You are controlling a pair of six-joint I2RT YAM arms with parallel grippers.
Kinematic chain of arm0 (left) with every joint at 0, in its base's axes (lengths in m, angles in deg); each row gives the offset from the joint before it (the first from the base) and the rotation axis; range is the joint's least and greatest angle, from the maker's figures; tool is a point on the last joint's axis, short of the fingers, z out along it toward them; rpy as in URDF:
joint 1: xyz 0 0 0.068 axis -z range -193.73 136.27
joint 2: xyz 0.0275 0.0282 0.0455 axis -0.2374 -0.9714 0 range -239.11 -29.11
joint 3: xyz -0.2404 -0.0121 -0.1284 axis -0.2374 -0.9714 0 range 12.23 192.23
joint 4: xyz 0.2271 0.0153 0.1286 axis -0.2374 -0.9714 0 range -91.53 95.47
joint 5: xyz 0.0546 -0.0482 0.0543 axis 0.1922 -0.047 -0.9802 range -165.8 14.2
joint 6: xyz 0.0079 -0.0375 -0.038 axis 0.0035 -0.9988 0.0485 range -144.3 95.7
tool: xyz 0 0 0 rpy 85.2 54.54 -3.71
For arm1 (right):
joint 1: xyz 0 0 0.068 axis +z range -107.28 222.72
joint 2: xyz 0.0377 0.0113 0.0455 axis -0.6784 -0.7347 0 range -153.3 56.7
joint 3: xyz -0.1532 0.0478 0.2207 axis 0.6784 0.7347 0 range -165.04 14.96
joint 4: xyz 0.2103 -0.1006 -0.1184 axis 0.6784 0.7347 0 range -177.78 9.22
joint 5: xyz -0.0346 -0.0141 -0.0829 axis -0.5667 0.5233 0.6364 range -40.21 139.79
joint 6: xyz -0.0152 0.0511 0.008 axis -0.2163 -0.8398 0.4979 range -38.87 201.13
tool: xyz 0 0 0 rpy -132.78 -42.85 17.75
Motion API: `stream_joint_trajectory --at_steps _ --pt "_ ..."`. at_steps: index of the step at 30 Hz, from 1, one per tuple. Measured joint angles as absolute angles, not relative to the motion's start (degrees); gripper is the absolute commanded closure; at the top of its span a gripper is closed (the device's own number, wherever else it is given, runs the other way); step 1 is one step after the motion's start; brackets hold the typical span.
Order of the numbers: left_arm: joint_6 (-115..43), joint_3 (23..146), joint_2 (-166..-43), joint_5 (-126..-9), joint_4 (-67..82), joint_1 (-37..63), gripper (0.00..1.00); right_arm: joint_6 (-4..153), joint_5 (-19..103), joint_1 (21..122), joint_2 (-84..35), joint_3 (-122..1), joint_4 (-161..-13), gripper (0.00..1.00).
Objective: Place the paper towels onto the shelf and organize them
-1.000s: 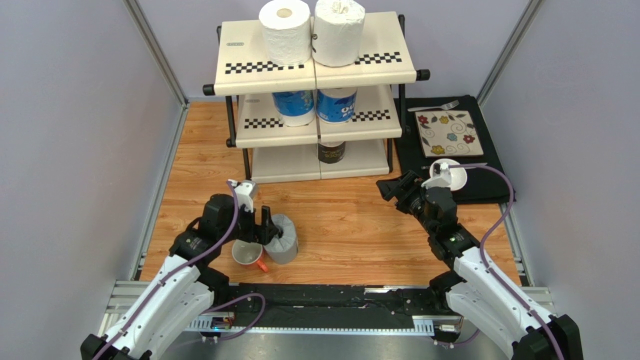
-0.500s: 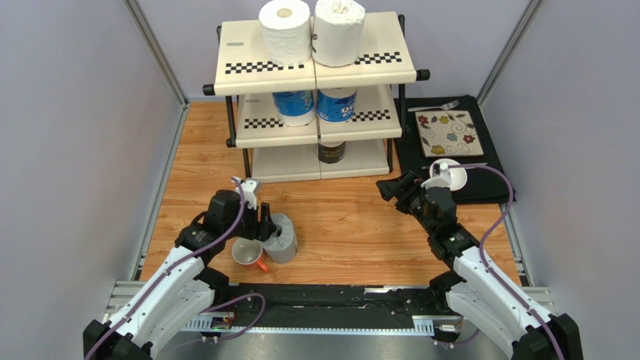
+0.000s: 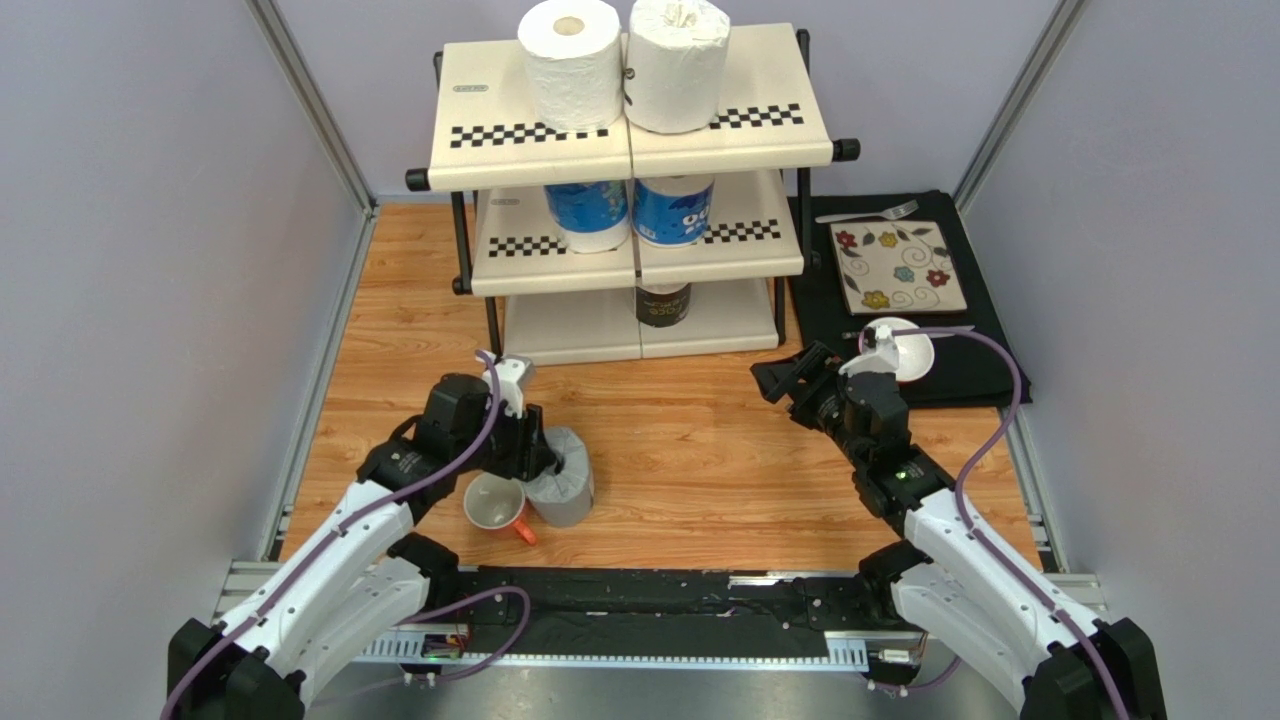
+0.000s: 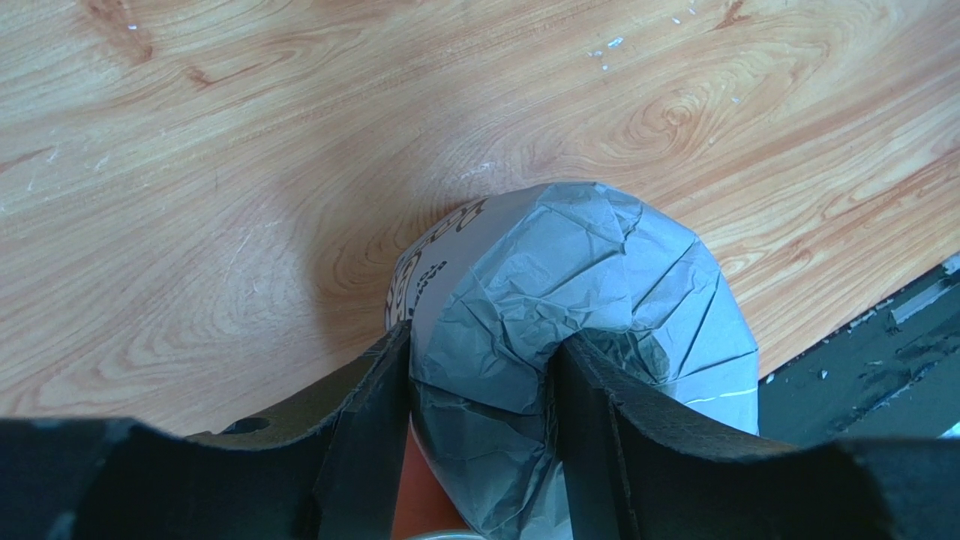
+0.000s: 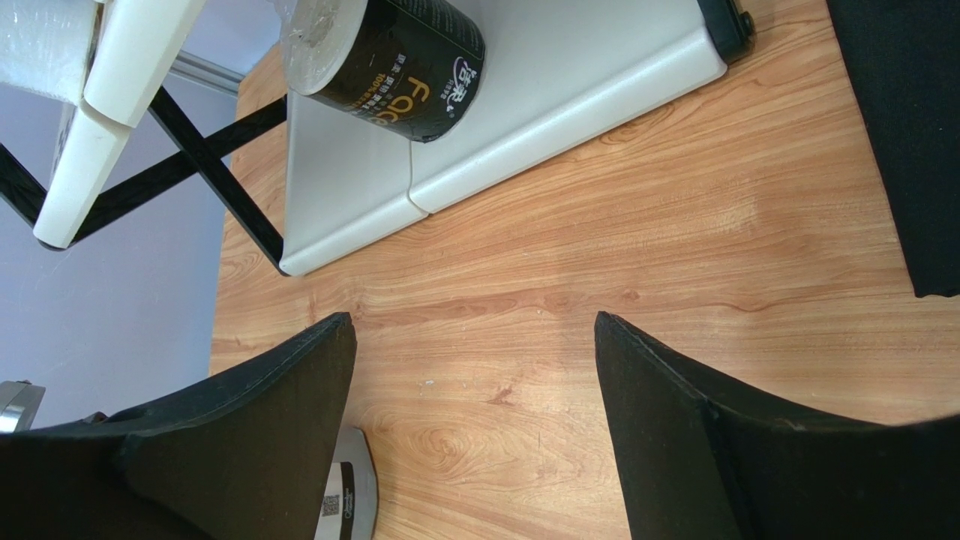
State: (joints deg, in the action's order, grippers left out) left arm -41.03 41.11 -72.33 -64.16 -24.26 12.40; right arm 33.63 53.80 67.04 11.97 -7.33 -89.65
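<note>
L hand [image 3: 537, 453] is clamped on the grey roll [image 3: 565, 480]. In the L wrist view one finger is down in its core hole and the other is against its outer side, w/ the roll's end bulging out past the tips. The roll sits on the desk [image 3: 691, 450] at approx 7 o'clock from desk centre, near the front edge and well apart from the shelf [image 3: 481, 132]. A white mug [image 3: 490, 506] w/ orange handle is just beside the roll at its 8 o'clock, opening up. A bit of orange shows betw. the fingers low in the wrist view.

R hand [image 3: 772, 375] hangs over bare wood at approx 3 o'clock, fingers wide apart, nothing betw. them. It points toward 10 o'clock, at the shelf's bottom tier. In the R wrist view the dark roll [image 5: 389, 54] stands on that tier, by the seam of the two cream panels.

The shelf stands at 12 o'clock, at the back of the desk.
- Top tier: 2 white rolls [image 3: 571, 63] upright, side by side at centre.
- Middle tier: 2 blue-print rolls [image 3: 589, 210] side by side, directly under the white pair.
- Bottom tier: the dark roll alone.

A black mat [image 3: 969, 353] lies at 2 o'clock, just right of the shelf. A floral tile [image 3: 899, 267] lies on it, w/ a fork [image 3: 867, 212] at the tile's 12 o'clock.
</note>
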Motion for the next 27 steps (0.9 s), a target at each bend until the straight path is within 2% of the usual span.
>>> stream_joint_trajectory --at_steps 15,21,25,27 --pt "-40.7 44.9 -76.2 -63.9 -22.8 12.5 0.54 33.6 54.3 67.0 12.0 -7.3 -88.8 0.19" --pt "-42.1 45.6 -77.8 -64.7 -16.9 12.5 0.55 33.6 54.3 67.0 11.9 -7.3 -88.8 0.18" --pt "-44.4 45.6 -80.1 -67.0 -10.1 12.5 0.64 33.6 54.4 67.0 11.9 -7.3 -88.8 0.18" --pt "-45.7 45.6 -81.7 -68.0 -6.2 12.6 0.64 33.6 54.4 67.0 11.9 -7.3 -88.8 0.18"
